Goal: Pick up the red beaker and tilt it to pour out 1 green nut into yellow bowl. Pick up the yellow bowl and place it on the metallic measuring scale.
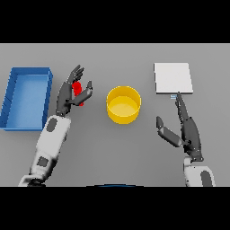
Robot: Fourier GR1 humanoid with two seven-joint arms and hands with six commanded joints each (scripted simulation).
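The red beaker (78, 91) stands on the table left of centre, partly hidden by my left hand (67, 92). That hand is around it, fingers extended behind it and thumb in front, not closed on it. The yellow bowl (123, 104) sits in the middle of the table, its inside bare. The metallic measuring scale (173, 77), a pale square plate, lies at the back right. My right hand (188, 130) rests open on the table right of the bowl, fingers pointing toward the scale's near edge. No green nut is visible.
A blue rectangular bin (27, 96) stands at the far left, close beside my left arm. Grey table surface stretches between the bowl and the scale.
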